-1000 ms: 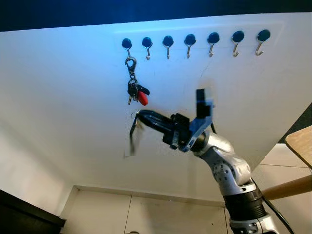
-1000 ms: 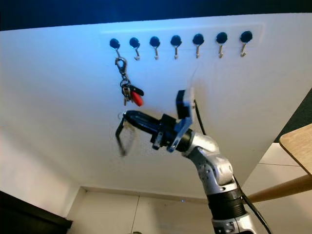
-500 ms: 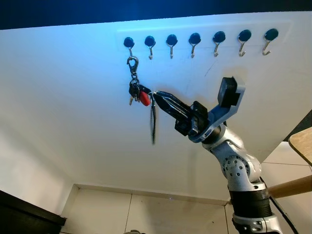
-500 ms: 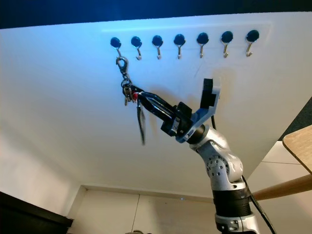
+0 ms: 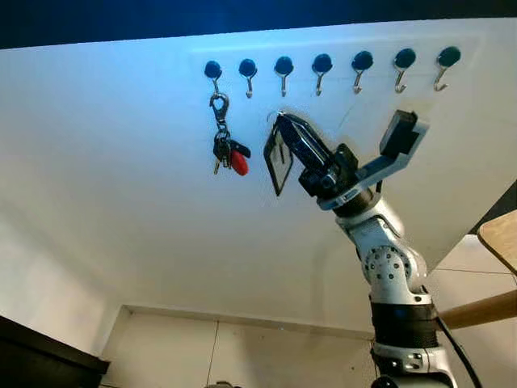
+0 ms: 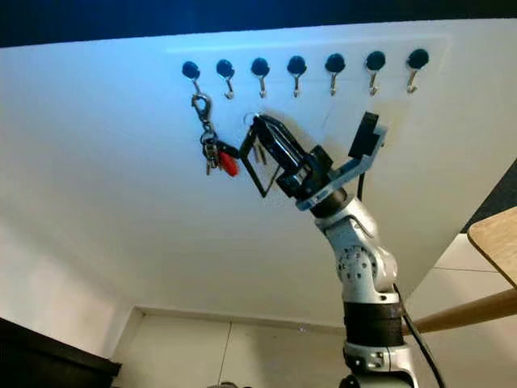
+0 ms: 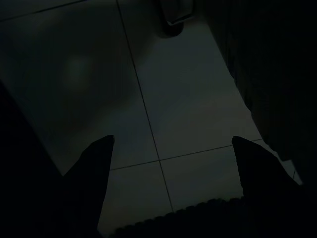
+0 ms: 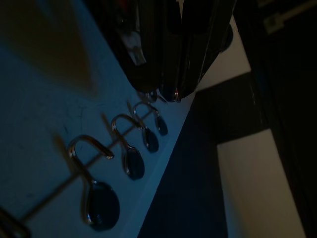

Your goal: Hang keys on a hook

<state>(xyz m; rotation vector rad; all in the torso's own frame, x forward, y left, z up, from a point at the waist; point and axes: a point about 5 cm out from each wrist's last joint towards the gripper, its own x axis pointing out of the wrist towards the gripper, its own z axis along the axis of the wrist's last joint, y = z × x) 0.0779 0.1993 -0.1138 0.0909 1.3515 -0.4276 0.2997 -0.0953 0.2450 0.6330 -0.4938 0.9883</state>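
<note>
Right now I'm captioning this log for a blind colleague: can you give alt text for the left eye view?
The right gripper, shut on a dangling dark-framed tag, reaches up toward a row of seven hooks on a white board. A bunch of keys with a red tag hangs from the leftmost hook.

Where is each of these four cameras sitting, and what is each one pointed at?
Left eye view: on the head, facing the white wall with its row of dark-knobbed metal hooks; the raised right gripper shows.
Right eye view: beside it, same scene, including the key bunch with a red tag.
Left wrist view: on the idle left arm, facing a dim tiled floor past the left gripper.
Right wrist view: looks along its fingers at those same hooks.
</note>
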